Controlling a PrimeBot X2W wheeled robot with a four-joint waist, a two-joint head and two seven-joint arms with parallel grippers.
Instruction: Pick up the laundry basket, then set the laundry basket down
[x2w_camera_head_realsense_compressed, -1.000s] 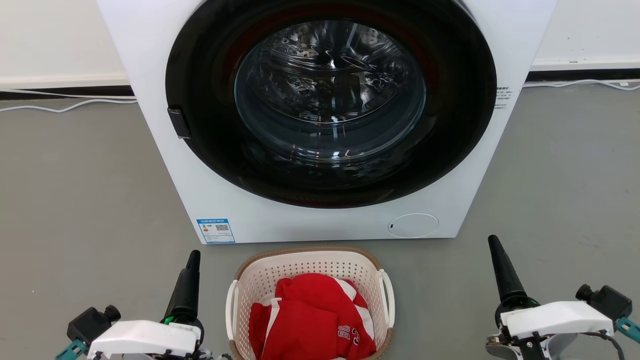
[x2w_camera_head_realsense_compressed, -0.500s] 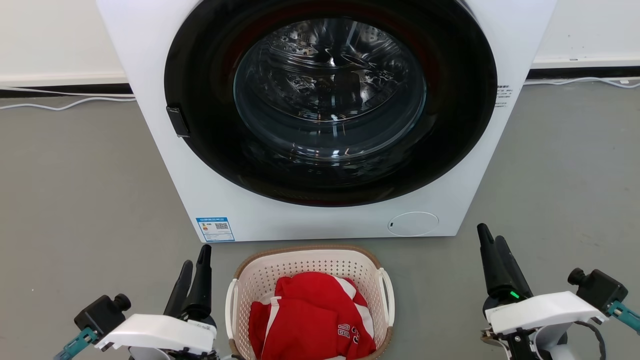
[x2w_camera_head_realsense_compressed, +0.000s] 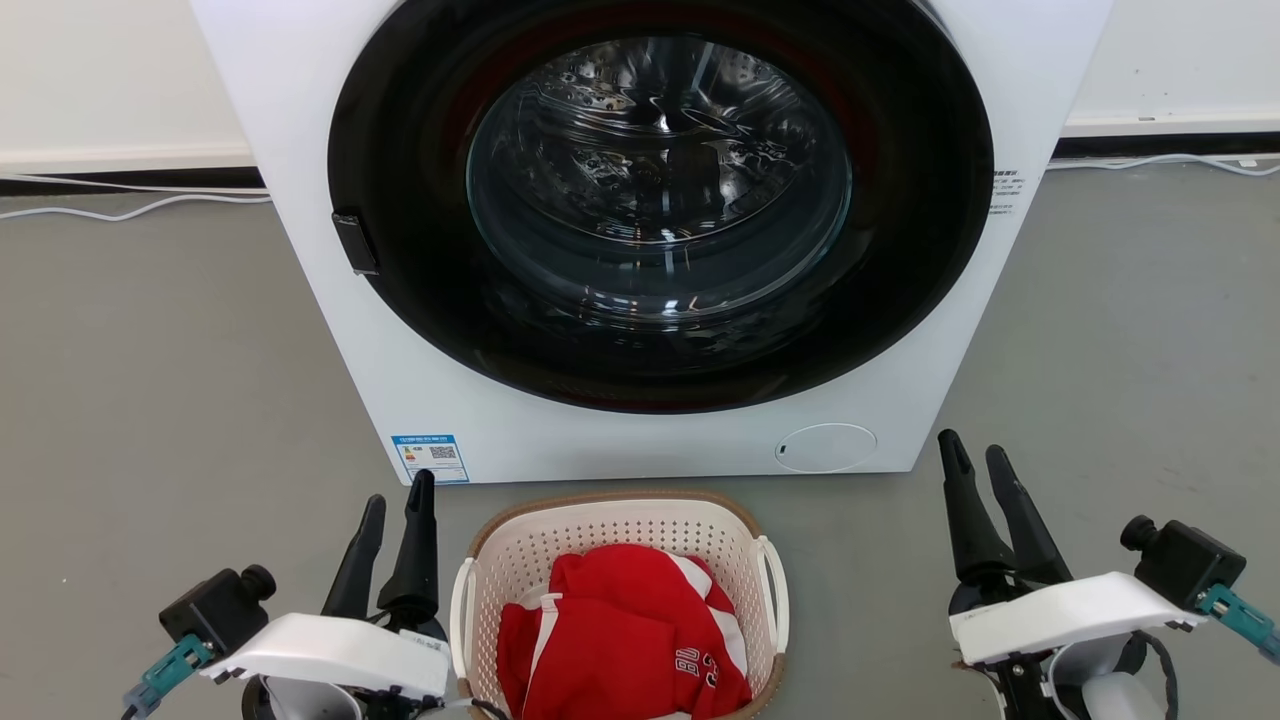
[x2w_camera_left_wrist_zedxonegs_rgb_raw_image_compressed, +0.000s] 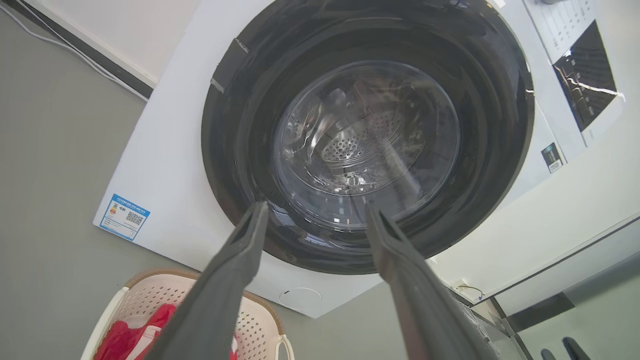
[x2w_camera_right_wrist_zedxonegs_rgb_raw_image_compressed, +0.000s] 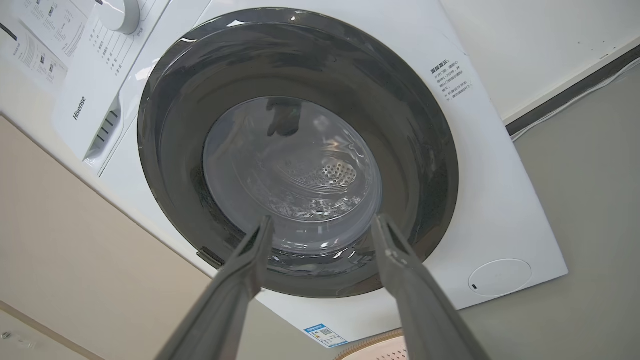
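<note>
1. In the head view, you see the laundry basket (x2w_camera_head_realsense_compressed: 606, 497) standing on the grey floor (x2w_camera_head_realsense_compressed: 150, 380) at the lower middle, just in front of the washing machine (x2w_camera_head_realsense_compressed: 400, 380). A red garment (x2w_camera_head_realsense_compressed: 620, 640) lies inside it.
2. Your left gripper (x2w_camera_head_realsense_compressed: 398, 490) sits just beside the basket's left side, near its white loop handle (x2w_camera_head_realsense_compressed: 462, 620). Its fingers are spread wide, hold nothing and point up toward the machine.
3. Your right gripper (x2w_camera_head_realsense_compressed: 970, 445) hangs well apart from the basket, off to its right, with its fingers parted wide and empty.
4. In the left wrist view, the two fingers (x2w_camera_left_wrist_zedxonegs_rgb_raw_image_compressed: 240, 260) rise with a broad gap between them, framing the machine's round glass door (x2w_camera_left_wrist_zedxonegs_rgb_raw_image_compressed: 365, 145). The basket (x2w_camera_left_wrist_zedxonegs_rgb_raw_image_compressed: 150, 295) shows at the lower left, partly behind one finger, with the red garment (x2w_camera_left_wrist_zedxonegs_rgb_raw_image_compressed: 120, 340) in it.
5. In the right wrist view, the fingers (x2w_camera_right_wrist_zedxonegs_rgb_raw_image_compressed: 400, 270) stand equally wide and hold nothing. They point at the door (x2w_camera_right_wrist_zedxonegs_rgb_raw_image_compressed: 295, 170), and a strip of the basket's brown rim (x2w_camera_right_wrist_zedxonegs_rgb_raw_image_compressed: 370, 341) peeks in at the bottom edge.
</note>
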